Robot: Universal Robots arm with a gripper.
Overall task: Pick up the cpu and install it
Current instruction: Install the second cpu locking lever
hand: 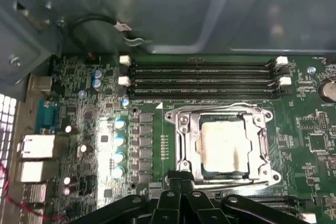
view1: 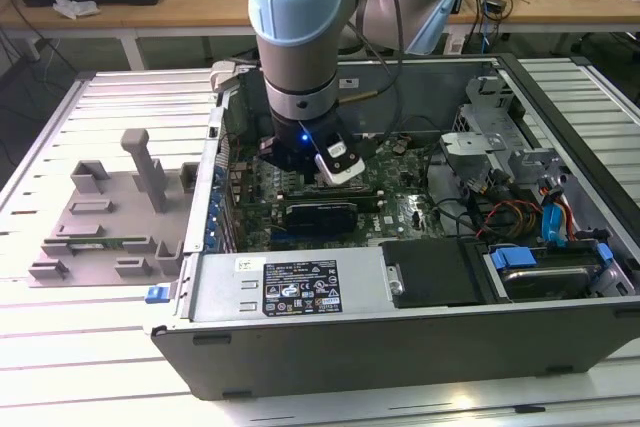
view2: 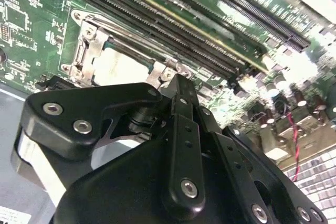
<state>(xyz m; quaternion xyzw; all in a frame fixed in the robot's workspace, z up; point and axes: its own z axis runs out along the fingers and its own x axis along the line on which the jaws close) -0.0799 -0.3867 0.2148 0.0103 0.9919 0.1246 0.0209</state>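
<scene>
While the arm (view1: 300,37) is reaching down into the open computer case (view1: 400,317) in the exterior view, the gripper (hand: 181,184) is sitting right at the edge of the socket frame (hand: 220,145) on the green motherboard (hand: 157,129), as the first wrist view shows. The cpu (hand: 224,145) is already lying flat inside that metal frame, pale silvery top facing up, with the frame's bars running along its sides. In the second wrist view you get the same chip (view2: 123,66) from a lower angle, just past the black linkages of the gripper (view2: 178,85), and the fingertips look pinched together into one narrow point with nothing between them, so it's basically closed and empty-handed. The tip sits just beside the near edge of the frame, but whether it's actually touching the metal I honestly can't tell. Next to the socket run the long black memory slots (hand: 205,74) with white clips at their ends, and a row of little blue-topped capacitors (hand: 119,148) sits on the other side. Back in the exterior view, a grey plastic fixture (view1: 110,217) with upright blocks sits on the table (view1: 60,357) to the exterior view's left of the case, well apart from the gripper.
</scene>
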